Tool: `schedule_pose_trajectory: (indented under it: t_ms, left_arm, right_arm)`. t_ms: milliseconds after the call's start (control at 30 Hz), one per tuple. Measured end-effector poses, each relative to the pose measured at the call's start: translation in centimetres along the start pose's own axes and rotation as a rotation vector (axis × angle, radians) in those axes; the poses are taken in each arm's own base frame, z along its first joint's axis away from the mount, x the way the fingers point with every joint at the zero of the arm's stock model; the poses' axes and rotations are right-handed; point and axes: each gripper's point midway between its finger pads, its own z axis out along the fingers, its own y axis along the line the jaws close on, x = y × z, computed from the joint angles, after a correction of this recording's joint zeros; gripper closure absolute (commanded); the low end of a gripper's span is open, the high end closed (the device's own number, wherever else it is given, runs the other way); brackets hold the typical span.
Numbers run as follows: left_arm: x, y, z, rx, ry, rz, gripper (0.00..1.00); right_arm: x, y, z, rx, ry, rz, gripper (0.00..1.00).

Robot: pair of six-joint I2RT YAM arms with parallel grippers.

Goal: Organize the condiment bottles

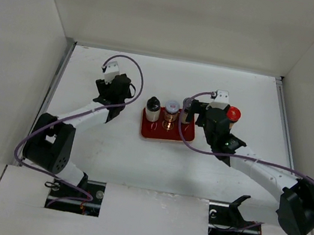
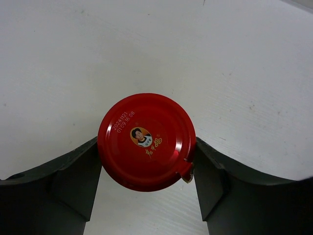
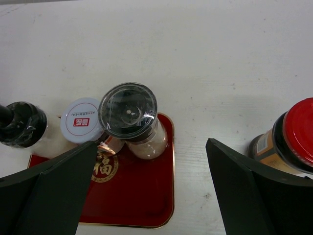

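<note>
Glossy red-lidded jar (image 2: pixel 145 134), portrait logo and gold script, apparently snug in left claw (image 2: pixel 146 156); right claw (image 3: pixel 151 147) wide open.

Top external view: high and behind the arm bases, facing down and forward over the whole tabletop (image 1: pixel 107 157). Left wrist view: close, looking straight down on a red-lidded jar (image 2: pixel 146 142) framed by the left end effector (image 2: pixel 146 161). Right wrist view: near, tilted down on the red tray (image 3: pixel 142 196). This tray and a second red-capped jar (image 3: pixel 298 137) also appear in the top view.
</note>
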Motion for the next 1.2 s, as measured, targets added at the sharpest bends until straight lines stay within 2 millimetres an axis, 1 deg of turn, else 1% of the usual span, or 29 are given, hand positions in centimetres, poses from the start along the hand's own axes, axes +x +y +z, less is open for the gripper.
schedule_pose_trajectory:
  t_ms: [67,167,300,467,567,667,733,800,1000,1100,1200]
  left_arm:
    - [0.1,0.1,-0.5,0.008,-0.009,-0.01,0.63]
    - [0.6,0.8,-2.3,0.027,-0.018,-0.01,0.65]
    - [1.5,1.5,-6.2,0.08,-0.03,0.016,0.66]
    - [1.5,0.6,-11.2,0.203,-0.066,0.035,0.69]
    - [1.1,0.1,-13.7,0.27,-0.086,0.033,0.69]
    - [0.8,-0.5,-15.6,0.322,-0.103,0.033,0.69]
    - [1.2,-1.2,-16.5,0.354,-0.103,0.047,0.69]
    - [2.1,-2.2,-17.1,0.381,-0.09,0.08,0.69]
    - [4.8,-6.4,-17.9,0.442,-0.032,0.198,0.69]
    - [5.2,-8.8,-18.2,0.475,-0.029,0.222,0.69]
    - [5.1,-10.7,-18.4,0.503,-0.04,0.226,0.69]
  right_arm:
    - [0.0,0.0,0.0,0.001,-0.001,0.0,0.0]
    - [0.1,-0.1,0.0,0.001,-0.002,0.001,0.0]
    - [0.4,-0.2,0.0,0.003,0.004,-0.002,0.0]
    - [0.4,-0.2,0.0,0.003,0.002,-0.001,0.0]
    - [0.2,-0.1,0.0,0.001,-0.005,0.003,0.0]
    - [-0.1,-0.1,0.0,0.0,-0.015,0.013,0.0]
    - [-0.2,-0.2,0.0,0.003,-0.023,0.022,0.0]
    - [-0.2,-0.5,-0.1,0.008,-0.026,0.027,0.0]
    - [-0.7,-1.7,-0.3,0.034,-0.044,0.052,0.0]
    - [-0.9,-2.1,-0.4,0.041,-0.052,0.065,0.0]
    - [-0.9,-2.2,-0.4,0.043,-0.053,0.07,0.0]
